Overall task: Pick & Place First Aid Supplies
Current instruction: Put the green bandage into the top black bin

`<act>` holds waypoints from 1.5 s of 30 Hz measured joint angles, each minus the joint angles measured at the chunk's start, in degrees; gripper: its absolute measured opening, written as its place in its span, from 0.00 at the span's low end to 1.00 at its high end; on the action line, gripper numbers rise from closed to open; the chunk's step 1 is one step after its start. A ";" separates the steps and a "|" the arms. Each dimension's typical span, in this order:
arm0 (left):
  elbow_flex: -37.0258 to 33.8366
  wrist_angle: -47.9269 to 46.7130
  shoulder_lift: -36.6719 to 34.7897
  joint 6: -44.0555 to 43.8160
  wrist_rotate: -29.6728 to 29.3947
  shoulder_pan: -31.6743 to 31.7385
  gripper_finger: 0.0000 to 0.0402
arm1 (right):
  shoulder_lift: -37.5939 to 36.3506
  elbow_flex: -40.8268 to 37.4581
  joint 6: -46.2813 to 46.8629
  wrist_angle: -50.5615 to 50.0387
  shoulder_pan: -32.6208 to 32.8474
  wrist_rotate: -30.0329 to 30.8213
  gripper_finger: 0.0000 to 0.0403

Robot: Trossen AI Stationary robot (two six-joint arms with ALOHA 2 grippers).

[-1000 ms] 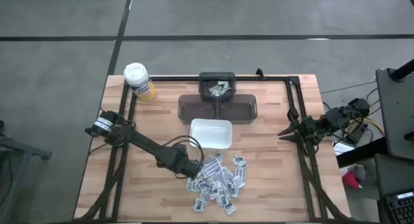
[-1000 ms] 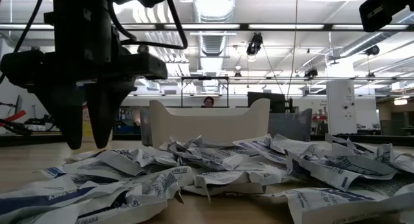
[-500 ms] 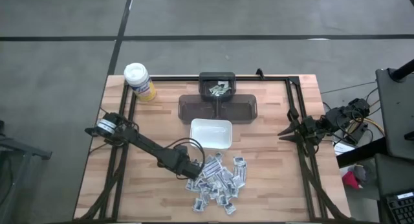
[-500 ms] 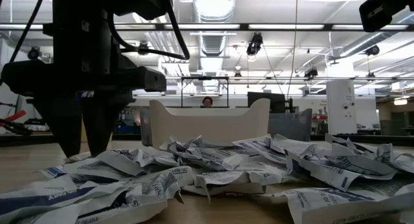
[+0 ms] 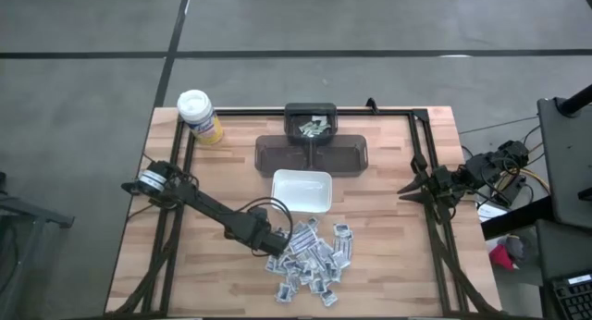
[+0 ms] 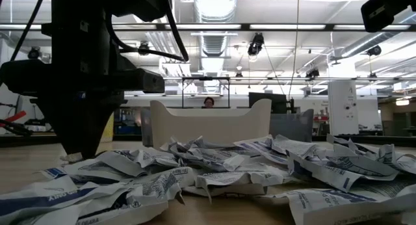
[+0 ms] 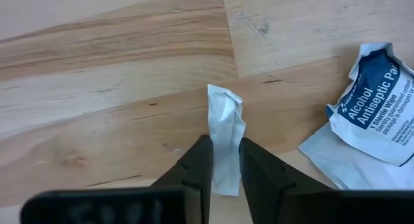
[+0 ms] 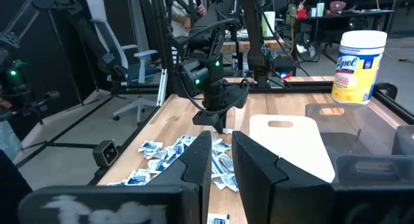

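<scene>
1. Pile of first aid packets point(image 5: 313, 259) spread on the wooden table point(image 5: 388, 264), near its front edge, just in front of the white dish point(image 5: 302, 190).
2. Behind the dish, a dark grey tray point(image 5: 313, 155) with a smaller black bin point(image 5: 311, 123) holding a few packets; yellow canister point(image 5: 200, 116) with white lid at the far left corner.
3. Nothing between the pile and the dish; black frame rails along both table sides.
4. Left gripper point(image 7: 225, 164) down at the pile's left edge, fingers point(image 7: 199, 166) drawn close on either side of one small white packet point(image 7: 225, 136) standing on edge between them; a blue-printed antiseptic wipe packet point(image 7: 375, 107) lying just beside.
5. In the low view, the left gripper's tips point(image 6: 81, 150) pressed together as one dark wedge, touching the pile's edge.
6. Compared with a second ago: then two separate prongs spread apart above the packets, now closed in and lower.
7. Right gripper point(image 8: 222, 162) parked at the table's right edge, well apart from the pile, fingers narrowly parted, holding nothing; unchanged from earlier.
</scene>
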 joint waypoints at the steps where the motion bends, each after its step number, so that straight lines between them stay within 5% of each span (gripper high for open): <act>1: 0.09 -0.14 0.00 0.01 0.00 0.00 0.16 | 0.00 0.01 0.00 0.00 0.00 0.00 0.15; 18: 3.51 -1.64 -1.72 8.93 0.35 0.02 0.10 | 0.00 0.00 -0.18 0.00 0.00 0.00 0.15; 29: 10.67 -0.07 -4.44 36.77 -1.02 -0.11 0.07 | -0.07 0.01 -0.13 0.00 -0.02 0.00 0.15; 34: 16.49 2.83 -4.52 47.83 -7.87 0.42 0.07 | -0.07 0.00 -0.11 -0.02 -0.02 0.00 0.15; 45: 28.66 2.75 -4.57 71.64 -36.04 9.40 0.07 | -0.04 0.00 -0.18 -0.02 -0.02 0.00 0.15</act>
